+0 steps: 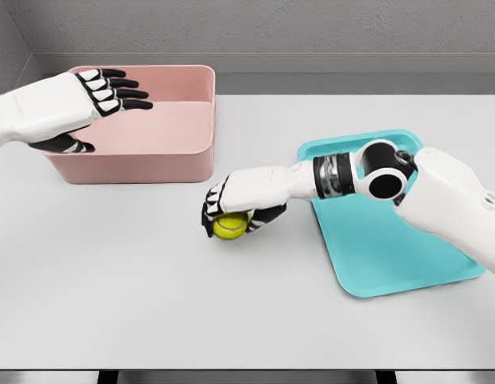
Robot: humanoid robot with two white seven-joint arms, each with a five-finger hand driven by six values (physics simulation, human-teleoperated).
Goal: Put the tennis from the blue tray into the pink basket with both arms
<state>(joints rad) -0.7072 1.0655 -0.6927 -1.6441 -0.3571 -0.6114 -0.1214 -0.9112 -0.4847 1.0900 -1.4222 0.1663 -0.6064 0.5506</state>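
Tennis ball point(229, 227) first, since that's the star here: it's up off the worktop, out over the open stretch between the pink basket and the blue tray, and the right hand has it wrapped up.

Going by size from there. The white worktop point(151, 304) fills most of the view, with a grey wall behind it.

The blue tray point(383, 248) lies flat on the right side, more of a teal shade really, with a shallow raised rim. The right arm reaches across its upper part, so some of it is covered.

The pink basket point(143, 152) stands at the back left, a deep rounded box with an open top. I can see nothing inside it from this angle.

The left hand point(87, 100) hovers at the basket's left end, over its rim, palm turned inward, fingers stretched out straight and holding nothing.

The right hand point(235, 210) comes in from the right, forearm stretched out to the left past the tray's edge, and its fingers are curled down over the ball, gripping it from above. The ball is well apart from the tray and near the basket's front right corner, not touching it.
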